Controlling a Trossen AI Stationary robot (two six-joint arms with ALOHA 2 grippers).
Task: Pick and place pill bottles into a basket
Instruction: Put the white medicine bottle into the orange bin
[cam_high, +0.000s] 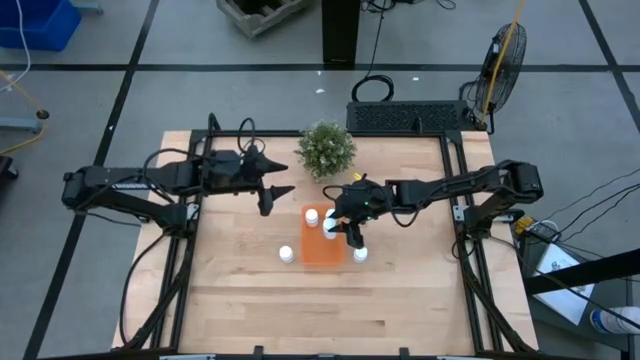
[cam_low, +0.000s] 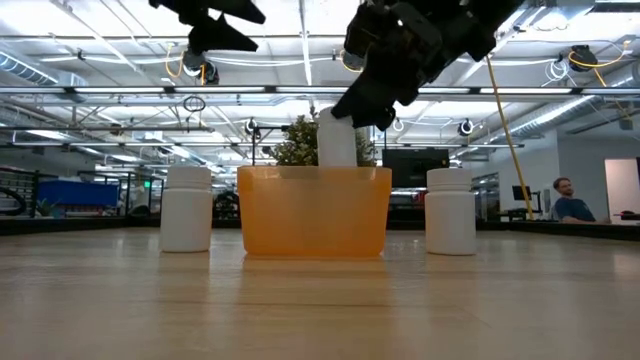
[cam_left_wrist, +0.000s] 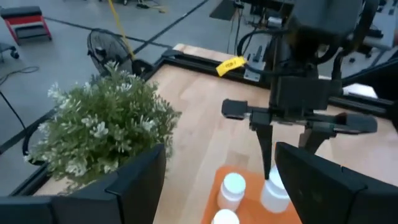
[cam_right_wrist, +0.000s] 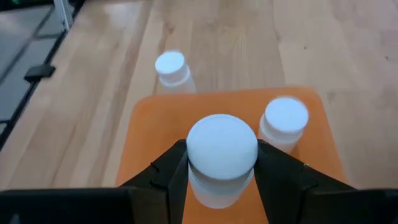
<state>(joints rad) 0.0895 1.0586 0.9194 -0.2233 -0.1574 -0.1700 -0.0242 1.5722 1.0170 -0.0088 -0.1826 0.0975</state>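
pale wood table under me. my left claw hangs spread above it, beside the plant, holding nothing. one bottle stands on the wood just left of the orange tray. a second bottle sits inside the tray. my right claw pinches a third bottle over the tray. a fourth bottle stands just right of the tray.

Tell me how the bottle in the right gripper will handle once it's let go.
The bottle looks rigid: the right gripper clamps it without denting it. Being small plastic, it is probably light. It is taller than wide and round, so it may tip and roll in the tray if released tilted.
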